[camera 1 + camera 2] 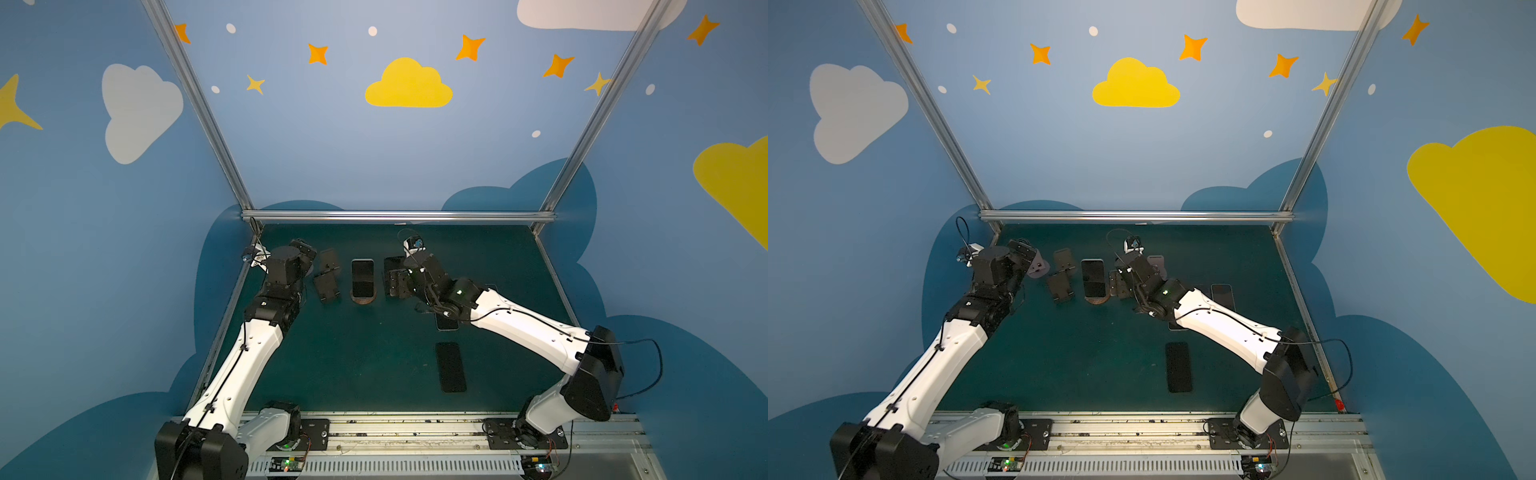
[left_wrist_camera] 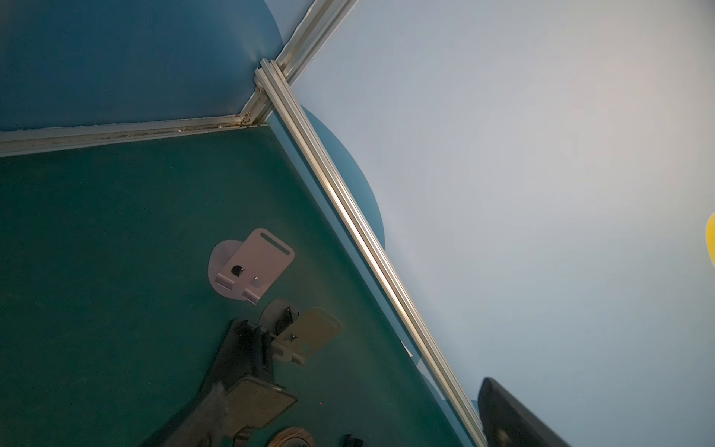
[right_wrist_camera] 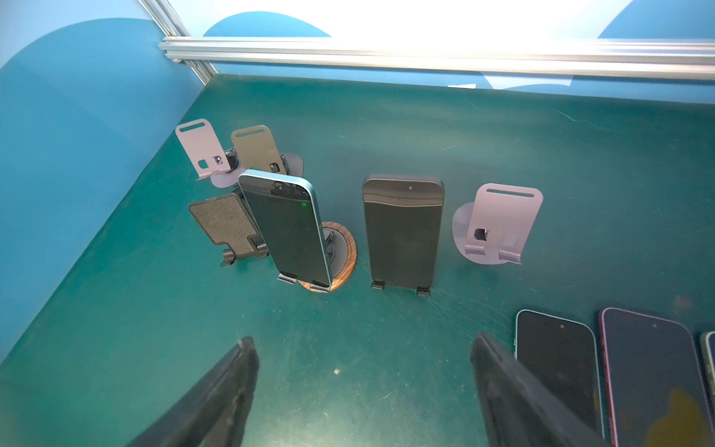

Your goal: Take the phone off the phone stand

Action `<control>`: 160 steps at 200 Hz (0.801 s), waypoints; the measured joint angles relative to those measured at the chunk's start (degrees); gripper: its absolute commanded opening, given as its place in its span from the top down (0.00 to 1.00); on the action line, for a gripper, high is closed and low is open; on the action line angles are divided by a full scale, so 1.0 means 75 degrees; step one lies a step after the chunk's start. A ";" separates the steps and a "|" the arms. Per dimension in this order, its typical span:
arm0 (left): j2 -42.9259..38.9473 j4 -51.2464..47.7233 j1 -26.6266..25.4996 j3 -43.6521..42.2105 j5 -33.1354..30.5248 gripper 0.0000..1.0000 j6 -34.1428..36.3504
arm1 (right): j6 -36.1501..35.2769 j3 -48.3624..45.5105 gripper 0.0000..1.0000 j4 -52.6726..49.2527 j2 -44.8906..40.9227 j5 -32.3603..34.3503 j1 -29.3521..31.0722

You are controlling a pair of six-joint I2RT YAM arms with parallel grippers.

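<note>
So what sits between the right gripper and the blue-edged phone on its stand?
Nothing: in the right wrist view only bare green mat separates the open right gripper from the blue-edged phone.

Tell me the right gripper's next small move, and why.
Probably ease the right gripper forward to straddle the upright black phone on its small black stand: its jaws are open and empty, and that phone stands almost straight ahead.

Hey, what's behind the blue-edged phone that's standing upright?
A wooden-based stand props the blue-edged phone; two lips catch its lower edge. The phone covers the stand's back plate.
</note>
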 measured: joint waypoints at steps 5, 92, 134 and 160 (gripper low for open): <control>0.0023 0.0000 0.0006 0.0000 0.0041 0.00 -0.0012 | -0.0047 0.0012 0.12 0.0000 0.0006 0.0000 0.0000; 0.0166 -0.0009 0.0067 0.0000 0.0428 0.00 -0.0055 | -0.0452 0.1751 0.08 -0.0210 0.1731 0.0341 0.0000; 0.0163 -0.0006 0.0146 0.0000 0.0568 0.00 -0.0096 | -0.0632 0.2422 0.08 -0.0268 0.2419 0.1078 -0.0009; 0.0163 0.0044 0.0227 0.0000 0.0764 0.00 -0.0117 | -0.0755 0.2844 0.08 -0.0274 0.2678 0.1323 -0.0079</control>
